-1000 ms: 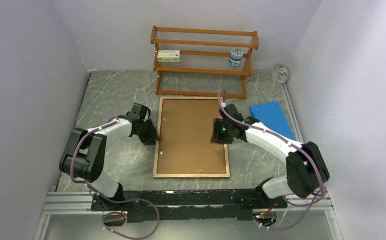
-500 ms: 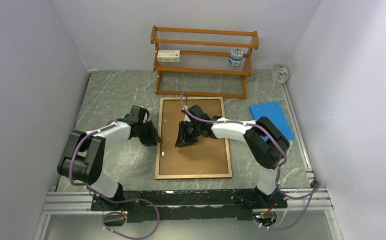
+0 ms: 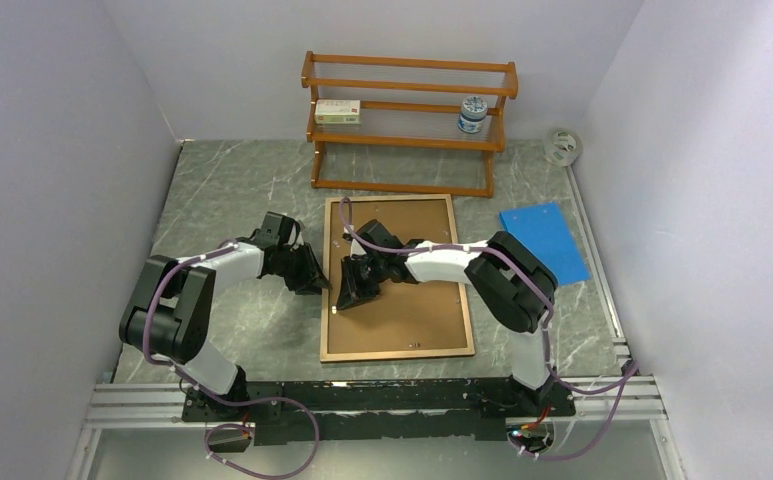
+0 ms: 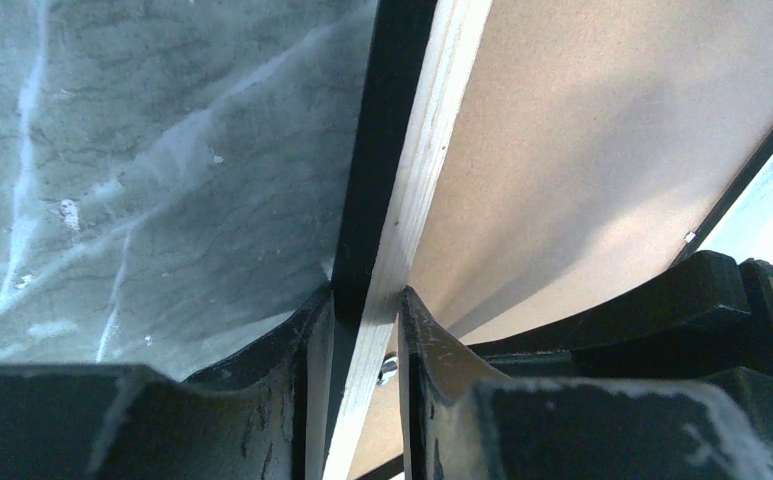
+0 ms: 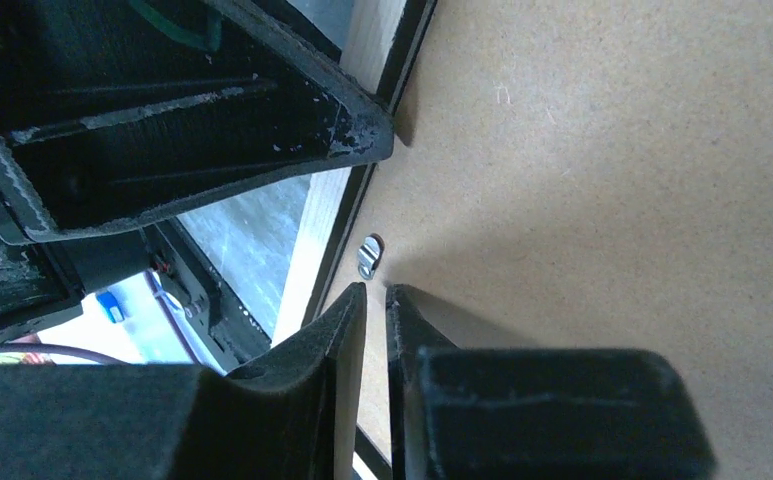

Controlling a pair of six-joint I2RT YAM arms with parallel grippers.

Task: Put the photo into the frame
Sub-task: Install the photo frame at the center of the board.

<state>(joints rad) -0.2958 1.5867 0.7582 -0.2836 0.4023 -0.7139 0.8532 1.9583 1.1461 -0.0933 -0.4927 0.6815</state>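
The right gripper (image 5: 374, 292) was seen low over the brown backing board (image 5: 602, 200), its 2 fingers nearly together with only a narrow slit between them, just below a small metal tab (image 5: 369, 256). The pale wood rail of the frame (image 5: 327, 225) was crossed from the upper left by the left gripper (image 5: 362, 130), its tip at the board's edge. A strip of grey marbled table (image 5: 247, 235) was glimpsed beyond the rail.

Left arm (image 3: 230, 260) is leaning inward, left gripper (image 4: 366, 300) clamping the frame (image 4: 417, 150) edge; right arm (image 3: 434, 265) is crossing leftward, right gripper (image 5: 375, 292) pointing down, jaws sitting nearly together.
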